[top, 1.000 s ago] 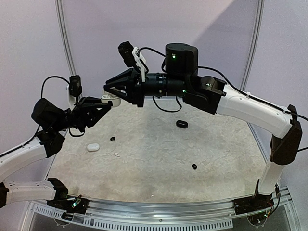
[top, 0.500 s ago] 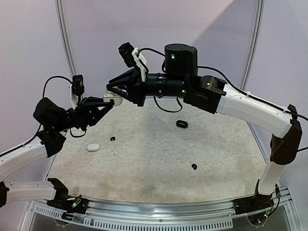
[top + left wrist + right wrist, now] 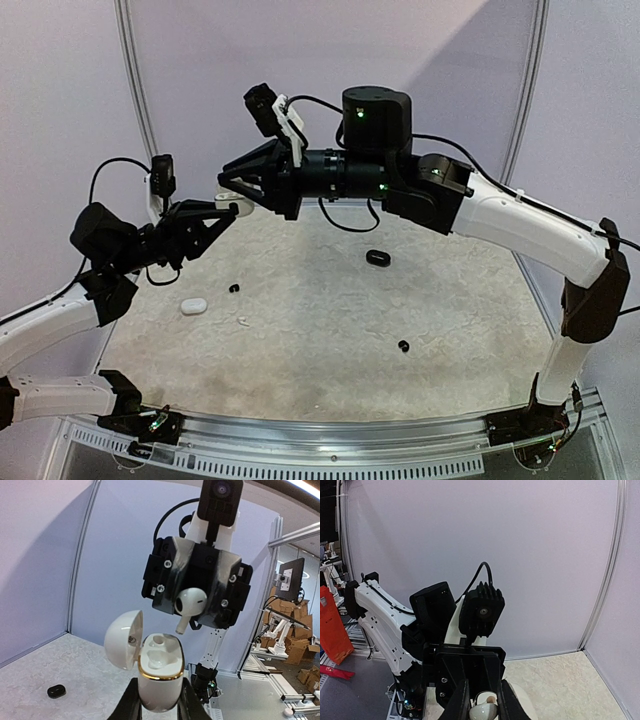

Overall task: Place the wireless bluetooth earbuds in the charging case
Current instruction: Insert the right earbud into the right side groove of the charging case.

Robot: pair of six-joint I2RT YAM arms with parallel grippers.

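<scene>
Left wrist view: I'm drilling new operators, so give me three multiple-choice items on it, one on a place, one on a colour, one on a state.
1. Where is the white earbud relative to the charging case?
A) seated in one of its sockets
B) lying under it
C) pinched in the right claw, outside the case

2. What colour is the case's rim?
A) gold
B) blue
C) red

3. How is the case's lid?
A) shut
B) swung open
C) missing

Answers:
1 C: the earbud sits between the claw's fingers, clear of the sockets.
2 A: a gold band rings the opening.
3 B: the lid stands hinged to one side.
</scene>
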